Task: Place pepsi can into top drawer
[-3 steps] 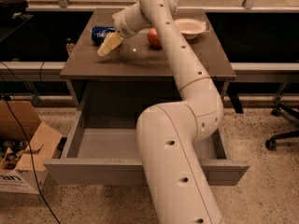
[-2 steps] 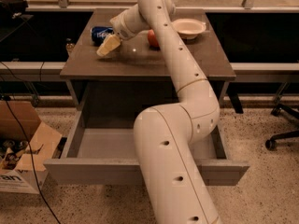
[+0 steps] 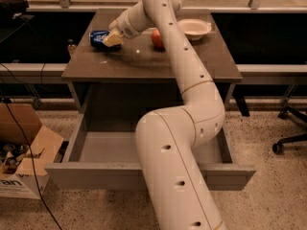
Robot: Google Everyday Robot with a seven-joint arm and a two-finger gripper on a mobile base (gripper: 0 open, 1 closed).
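The blue pepsi can (image 3: 98, 37) lies on its side at the back left of the grey-brown cabinet top (image 3: 144, 61). My gripper (image 3: 112, 40) reaches across the top and sits right at the can's right end, partly covering it. The top drawer (image 3: 115, 150) is pulled wide open below the cabinet top, its grey inside bare where it shows. My white arm crosses over the drawer's middle and right and hides part of it.
A red apple (image 3: 158, 38) sits right of the gripper, partly behind my arm. A white bowl (image 3: 194, 28) stands at the back right. An open cardboard box (image 3: 21, 152) is on the floor left. An office chair base (image 3: 290, 140) is at the right.
My gripper has stayed at the can's right end and partly closed. The can has shifted slightly; the drawer has not moved.
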